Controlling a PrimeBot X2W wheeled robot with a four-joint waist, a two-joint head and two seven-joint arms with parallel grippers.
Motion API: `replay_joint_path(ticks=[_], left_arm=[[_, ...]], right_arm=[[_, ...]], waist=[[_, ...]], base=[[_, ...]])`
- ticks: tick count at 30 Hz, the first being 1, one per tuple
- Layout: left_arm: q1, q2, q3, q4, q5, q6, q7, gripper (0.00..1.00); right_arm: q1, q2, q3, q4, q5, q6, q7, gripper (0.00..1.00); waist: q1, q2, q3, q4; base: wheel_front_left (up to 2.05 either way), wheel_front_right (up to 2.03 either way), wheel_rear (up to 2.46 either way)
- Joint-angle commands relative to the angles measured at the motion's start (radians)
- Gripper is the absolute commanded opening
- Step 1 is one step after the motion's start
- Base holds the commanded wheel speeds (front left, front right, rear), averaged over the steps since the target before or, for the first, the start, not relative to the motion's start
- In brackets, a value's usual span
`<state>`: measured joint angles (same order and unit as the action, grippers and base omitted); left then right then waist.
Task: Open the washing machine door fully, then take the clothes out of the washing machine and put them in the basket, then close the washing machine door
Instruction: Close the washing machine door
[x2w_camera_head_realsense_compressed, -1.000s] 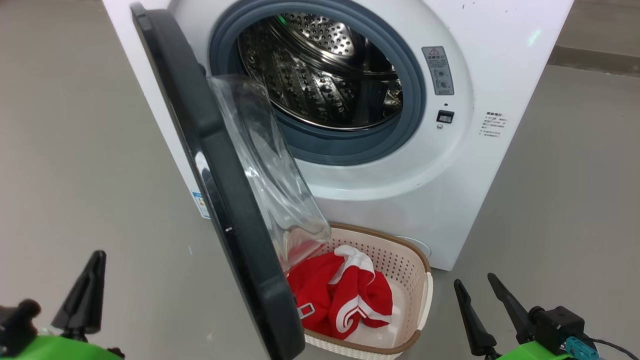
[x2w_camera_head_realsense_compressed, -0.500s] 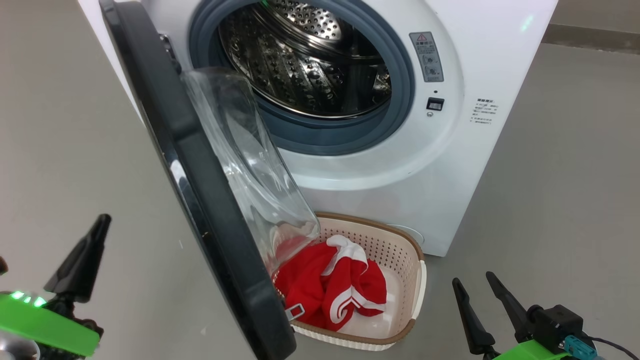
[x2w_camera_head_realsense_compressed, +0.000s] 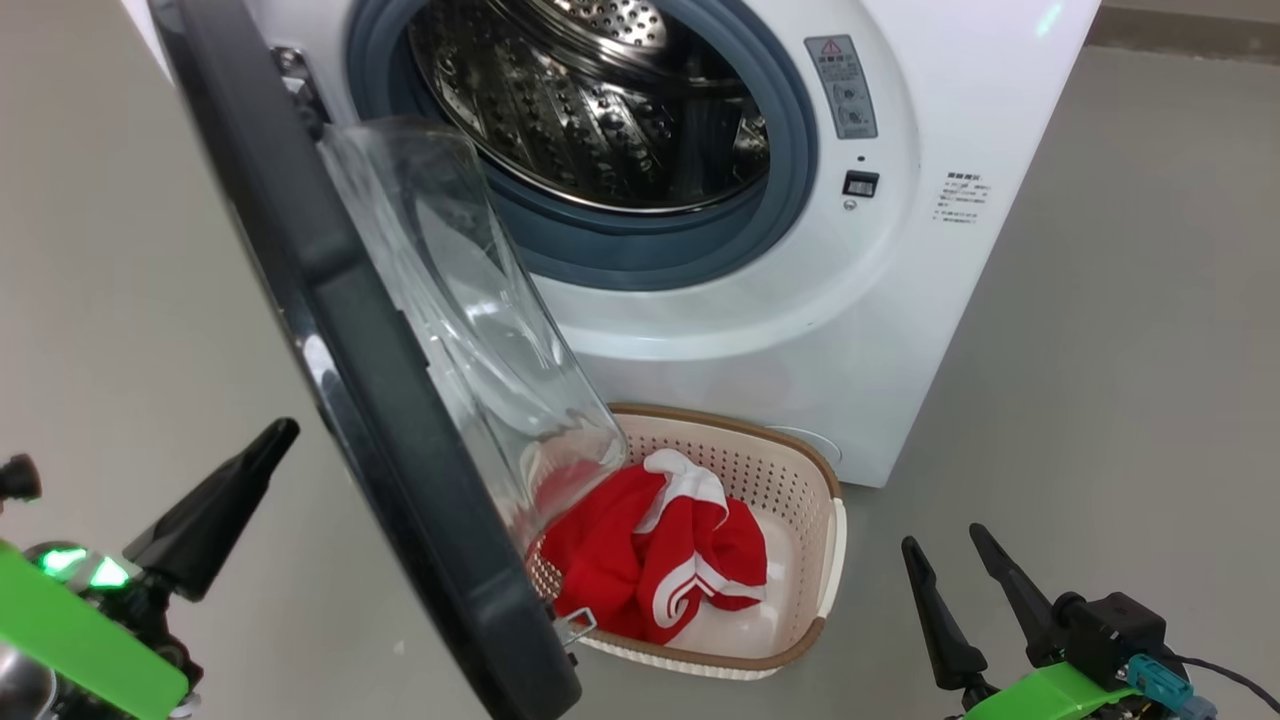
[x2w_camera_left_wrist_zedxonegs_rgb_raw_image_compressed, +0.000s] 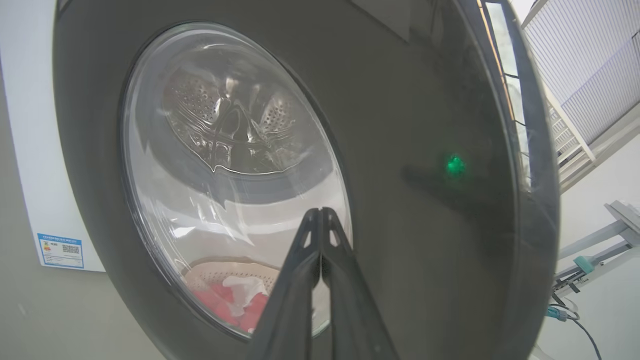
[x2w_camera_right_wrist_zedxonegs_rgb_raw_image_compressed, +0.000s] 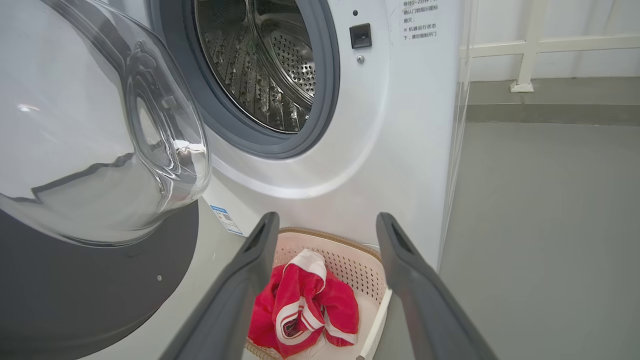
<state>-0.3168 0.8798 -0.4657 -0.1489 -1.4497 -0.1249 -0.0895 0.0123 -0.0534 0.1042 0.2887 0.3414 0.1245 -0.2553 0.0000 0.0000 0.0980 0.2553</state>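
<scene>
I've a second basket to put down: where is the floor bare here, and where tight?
Bare floor lies right of the washing machine and basket, and left of the washing machine door. Tight: before the drum, where the door stands close by the basket holding the clothes.

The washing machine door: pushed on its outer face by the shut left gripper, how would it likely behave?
The washing machine door looks rigid and hinged, so it would probably swing rather than flex. Its glossy rim may let the left gripper slip. The domed glass looks bulky, so probably heavy.
</scene>
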Motion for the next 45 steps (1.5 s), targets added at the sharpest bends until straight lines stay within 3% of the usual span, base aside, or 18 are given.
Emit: replay_joint_path(ticks=[1, 22, 45], left_arm=[[-0.066, 0.063, 0.039, -0.028, -0.014, -0.006, 0.0, 0.0], [-0.184, 0.097, -0.061, -0.102, -0.056, -0.006, -0.02, 0.0], [-0.448, 0.003, -0.22, 0.08, -0.022, -0.006, -0.022, 0.0]], right_arm=[[-0.04, -0.002, 0.023, -0.026, -0.018, 0.006, -0.006, 1.0], [-0.066, 0.003, 0.012, -0.03, -0.016, 0.006, -0.006, 1.0], [-0.106, 0.003, 0.017, -0.046, 0.029, 0.006, -0.006, 1.0]], waist=[[0.0, 0.0, 0.007, -0.007], [0.0, 0.0, 0.044, -0.076], [0.0, 0.0, 0.106, -0.221]], base=[[0.0, 0.0, 0.0], [0.0, 0.0, 0.0], [0.0, 0.0, 0.0]])
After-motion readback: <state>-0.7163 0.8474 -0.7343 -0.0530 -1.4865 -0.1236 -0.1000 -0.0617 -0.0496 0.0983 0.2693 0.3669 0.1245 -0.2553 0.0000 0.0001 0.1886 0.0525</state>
